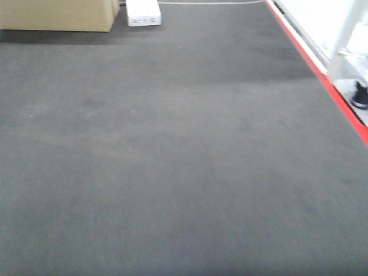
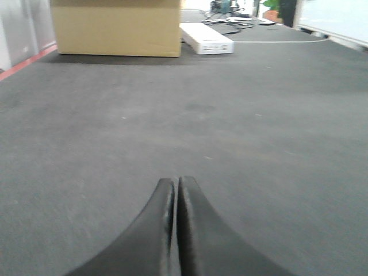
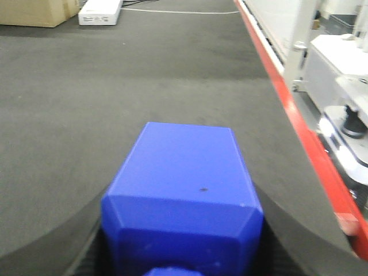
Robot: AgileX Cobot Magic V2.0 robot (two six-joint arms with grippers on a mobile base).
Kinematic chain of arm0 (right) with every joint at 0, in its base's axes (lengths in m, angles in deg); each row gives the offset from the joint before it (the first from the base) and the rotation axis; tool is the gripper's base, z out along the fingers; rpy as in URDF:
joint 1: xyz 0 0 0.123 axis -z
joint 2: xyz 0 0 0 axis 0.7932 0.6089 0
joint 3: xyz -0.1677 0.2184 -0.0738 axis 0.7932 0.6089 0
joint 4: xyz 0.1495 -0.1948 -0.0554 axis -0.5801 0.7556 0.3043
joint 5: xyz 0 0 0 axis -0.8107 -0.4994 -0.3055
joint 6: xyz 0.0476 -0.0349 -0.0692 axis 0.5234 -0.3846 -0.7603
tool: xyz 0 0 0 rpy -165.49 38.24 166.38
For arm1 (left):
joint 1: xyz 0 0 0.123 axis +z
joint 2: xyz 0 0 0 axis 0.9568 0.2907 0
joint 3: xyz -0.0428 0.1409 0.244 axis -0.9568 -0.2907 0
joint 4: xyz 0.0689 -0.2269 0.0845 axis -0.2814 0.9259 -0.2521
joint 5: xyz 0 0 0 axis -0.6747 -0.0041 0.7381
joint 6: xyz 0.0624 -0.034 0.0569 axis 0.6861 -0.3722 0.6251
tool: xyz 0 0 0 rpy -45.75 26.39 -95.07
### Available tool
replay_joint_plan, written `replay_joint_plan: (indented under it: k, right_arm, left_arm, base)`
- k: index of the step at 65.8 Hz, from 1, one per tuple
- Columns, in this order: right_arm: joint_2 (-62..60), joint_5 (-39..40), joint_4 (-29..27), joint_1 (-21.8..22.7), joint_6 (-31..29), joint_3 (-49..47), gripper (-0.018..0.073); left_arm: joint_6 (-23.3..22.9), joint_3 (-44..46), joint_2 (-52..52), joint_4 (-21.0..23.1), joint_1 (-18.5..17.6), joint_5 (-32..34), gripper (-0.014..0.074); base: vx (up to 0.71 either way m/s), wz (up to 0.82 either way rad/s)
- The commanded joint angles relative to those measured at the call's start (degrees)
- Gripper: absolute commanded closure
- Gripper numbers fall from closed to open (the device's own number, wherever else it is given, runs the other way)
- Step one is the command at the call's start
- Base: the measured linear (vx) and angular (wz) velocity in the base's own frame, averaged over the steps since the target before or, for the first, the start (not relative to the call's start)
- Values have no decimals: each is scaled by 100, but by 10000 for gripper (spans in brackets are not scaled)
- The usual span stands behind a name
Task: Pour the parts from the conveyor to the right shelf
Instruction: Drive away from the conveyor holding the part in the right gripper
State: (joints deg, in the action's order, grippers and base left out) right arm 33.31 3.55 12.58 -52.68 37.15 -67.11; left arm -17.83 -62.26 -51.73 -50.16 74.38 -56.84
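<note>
A factory-style handling bay or test workshop, not a home or an office.

Standing here, the wide dark-grey conveyor (image 1: 172,161) fills nearly the whole floor of view, matte like carpet, with a red stripe (image 1: 313,69) along its right edge. At its far end sit a plain cardboard box (image 1: 57,14) and a flat white unit (image 1: 144,12), with a pale cable (image 1: 213,3) trailing off behind them. Just beyond the conveyor's right edge stands a white metal frame (image 1: 348,29) on a black foot (image 1: 360,95), next to pale machine housings (image 3: 345,52). Far past the conveyor's end, loose cables and gear (image 2: 230,17) lie about, too small to name.
</note>
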Motion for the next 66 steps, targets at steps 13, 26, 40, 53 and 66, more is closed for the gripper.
replay_joint_plan:
  k: [13,26,40,53,66]
  right_arm:
    - [123,446,36,29,3,-152,564]
    - [123,446,36,29,3,-152,564]
    - [123,446,36,29,3,-152,564]
    - [123,446,36,29,3,-152,564]
    - [123,454,36,29,3,-152,564]
  left_arm:
    - [-49,110,-79,45,16,410,603]
    - [-49,110,-79,45,16,410,603]
    - [-49,110,-79,45,16,410,603]
    - [-49,110,-79,45,16,410,603]
    - [-49,110,-79,45,16,410,603]
  base:
    - [-31,-34]
    - [-35,-58]
    - [-39,-61]
    - [-40,-61]
    - [-40,-67]
